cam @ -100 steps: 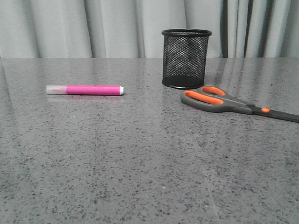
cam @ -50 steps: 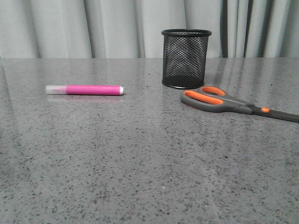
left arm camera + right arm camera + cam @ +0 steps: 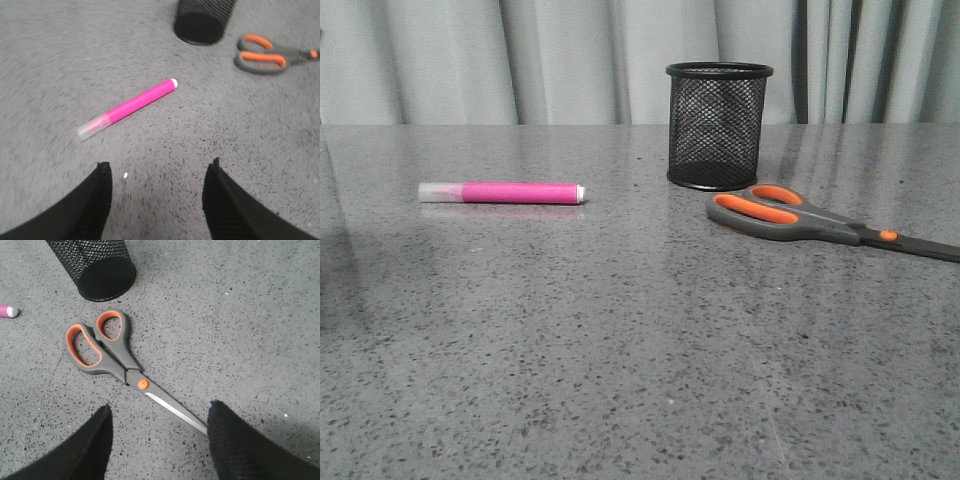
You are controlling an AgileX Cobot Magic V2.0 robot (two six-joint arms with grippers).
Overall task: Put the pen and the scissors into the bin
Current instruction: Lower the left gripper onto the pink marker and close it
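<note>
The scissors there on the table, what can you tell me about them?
The scissors lie flat and closed on the speckled grey table, just in front and right of the black mesh bin, not touching it. Dark grey handles with orange-lined loops point toward the bin; an orange pivot dot joins long blades. Nothing grips them; the right pincer hovers open above the blades.

The table [image 3: 620,380] is a grey speckled stone-look slab with a glossy surface. Three items rest directly on it. The bin [image 3: 719,125] stands upright at 12 o'clock. The pen [image 3: 502,192] lies flat at 10 o'clock. The scissors [image 3: 820,221] lie flat, closed, at 2 o'clock, handles just beside the bin.
</note>
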